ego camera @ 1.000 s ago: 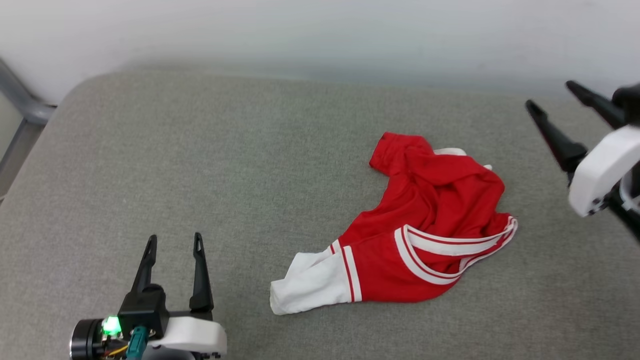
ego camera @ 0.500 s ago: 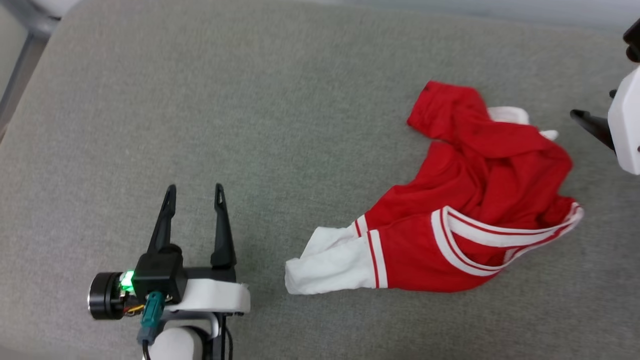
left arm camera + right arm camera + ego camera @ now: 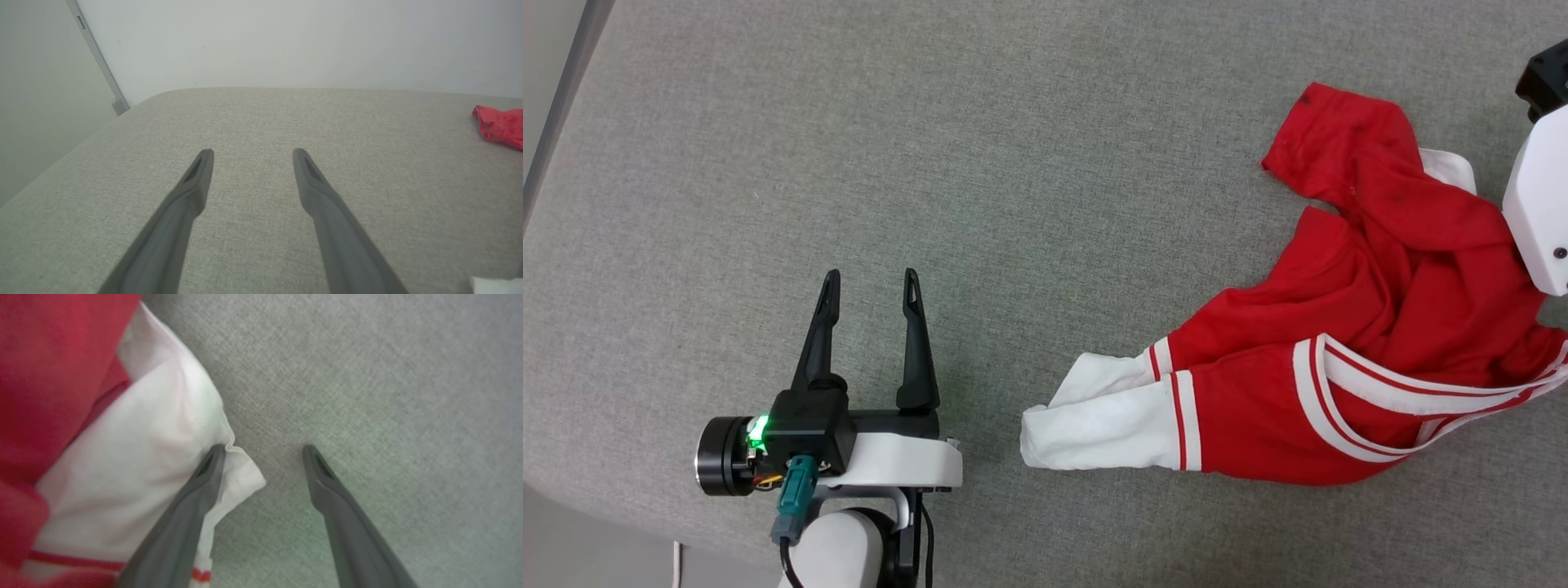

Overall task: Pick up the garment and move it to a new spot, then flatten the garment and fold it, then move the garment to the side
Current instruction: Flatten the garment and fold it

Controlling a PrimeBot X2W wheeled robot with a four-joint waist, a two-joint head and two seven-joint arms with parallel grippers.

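Garment [image 3: 1339, 351] first: in your head view it lies crumpled at the right of the grey upholstered surface [image 3: 1045, 163]. The red body is bunched, a white panel trails toward the middle, and striped trim curls across the near fold. No container holds it; it sits loose on the fabric. Your left claw [image 3: 872, 273] is well apart from it at the lower left, fingers spread and holding nothing, probably waiting until flattening needs both arms. The right arm's white casing [image 3: 1539, 204] overlaps the jersey's right edge.

In your left wrist view, the spread fingers point across the upholstery toward a pale wall [image 3: 286, 41]. A red scrap of jersey shows at the right edge.

In your right wrist view, the right claw [image 3: 264, 448] is spread and straddles a white corner of the jersey. One finger lies over the cloth, the other over the upholstery beside it. You can't tell whether the tips touch down. It looks placed to pinch that corner for the pick-up, which is not yet made.
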